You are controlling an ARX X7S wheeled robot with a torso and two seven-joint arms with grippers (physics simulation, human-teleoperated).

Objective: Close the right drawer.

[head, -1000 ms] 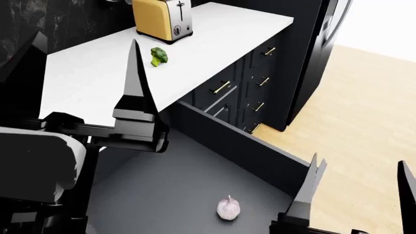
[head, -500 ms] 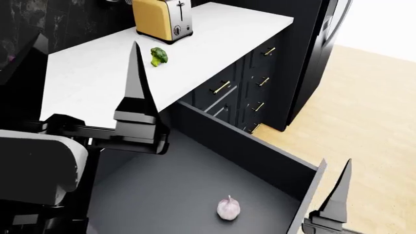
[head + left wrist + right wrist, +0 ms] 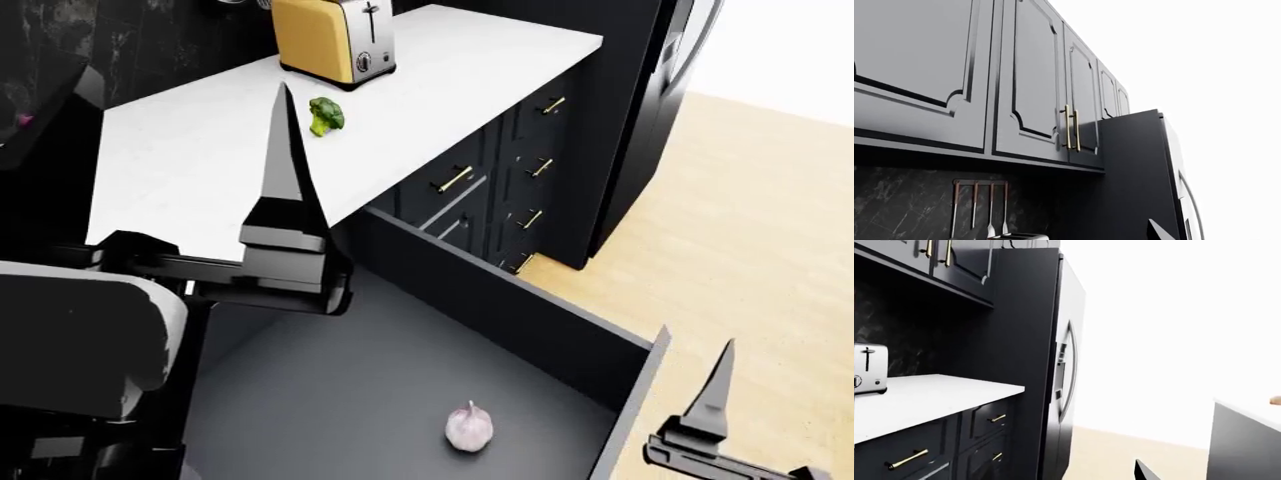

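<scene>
White countertop (image 3: pixel 200 150) ran along the far left, and below its near edge the right drawer (image 3: pixel 534 315) stood pulled wide open, a garlic bulb (image 3: pixel 467 427) on its grey floor. I had my right gripper (image 3: pixel 707 420) just outside the drawer's front; my left gripper (image 3: pixel 287 200) hung over its far-left corner. Whether either claw was clenched, I couldn't tell.

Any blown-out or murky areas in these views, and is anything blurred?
Left wrist view: the area right of the upper cabinets is pure white. Right wrist view: white washout beside the fridge. Head view: sharp and evenly lit; the open right drawer holds a clearly visible garlic bulb. No blur in any view.
</scene>
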